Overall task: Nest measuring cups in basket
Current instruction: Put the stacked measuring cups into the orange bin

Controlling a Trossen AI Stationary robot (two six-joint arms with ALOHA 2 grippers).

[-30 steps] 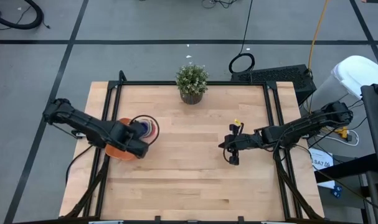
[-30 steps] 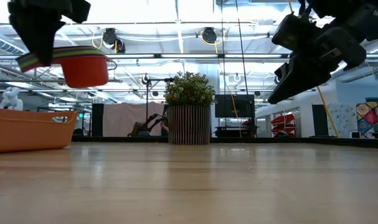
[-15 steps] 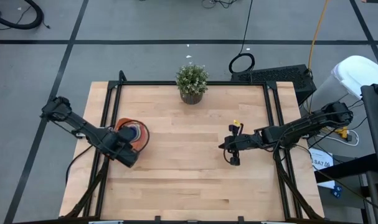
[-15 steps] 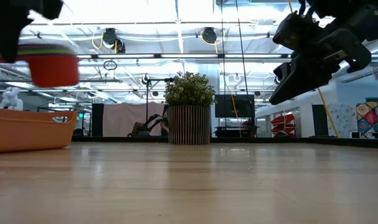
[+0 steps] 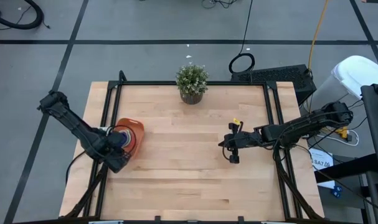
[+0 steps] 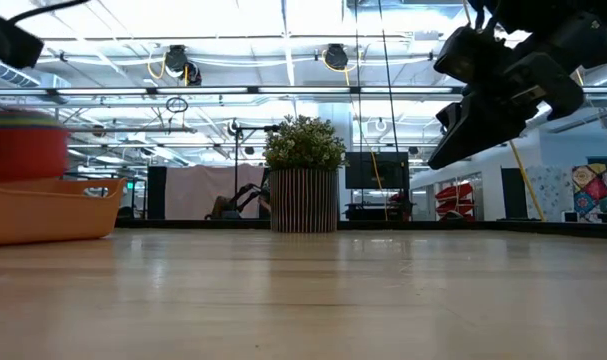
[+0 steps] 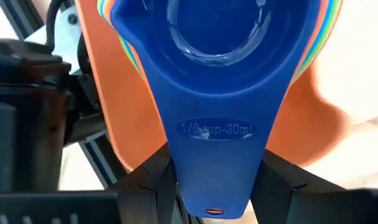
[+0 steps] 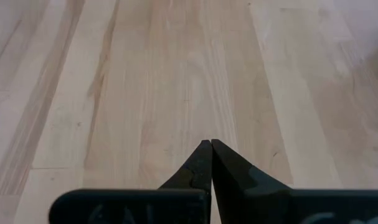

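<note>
A nested stack of measuring cups [image 7: 220, 37], a blue one on top and a red one [image 6: 23, 150] outermost, hangs over the orange basket [image 6: 53, 205] at the table's left side. My left gripper [image 5: 121, 144] is shut on the stack. The stack's bottom sits behind the basket's wall [image 7: 108, 93], so whether it rests inside is hidden. My right gripper [image 5: 230, 149] hovers shut above the table's right middle, holding nothing [image 8: 210, 149]. My left gripper pinches the stacked flat handles [image 7: 217, 162] between its two fingers [image 7: 152, 183], near the handles' free end. The fingers point down at them. The bowls stick out level beyond the fingertips, open side up, over the basket.
A potted plant [image 5: 192, 81] stands at the table's far edge, in the middle. Bare wooden tabletop [image 5: 182, 162] lies between the two arms. Black frame rails [image 5: 104, 118] run along the table's left and right sides.
My left gripper has carried the stack toward the table's left edge and a little toward the near edge, sinking as it went and rolling at the wrist. The stack, earlier high above the basket's rim, now reaches down behind the basket wall.
</note>
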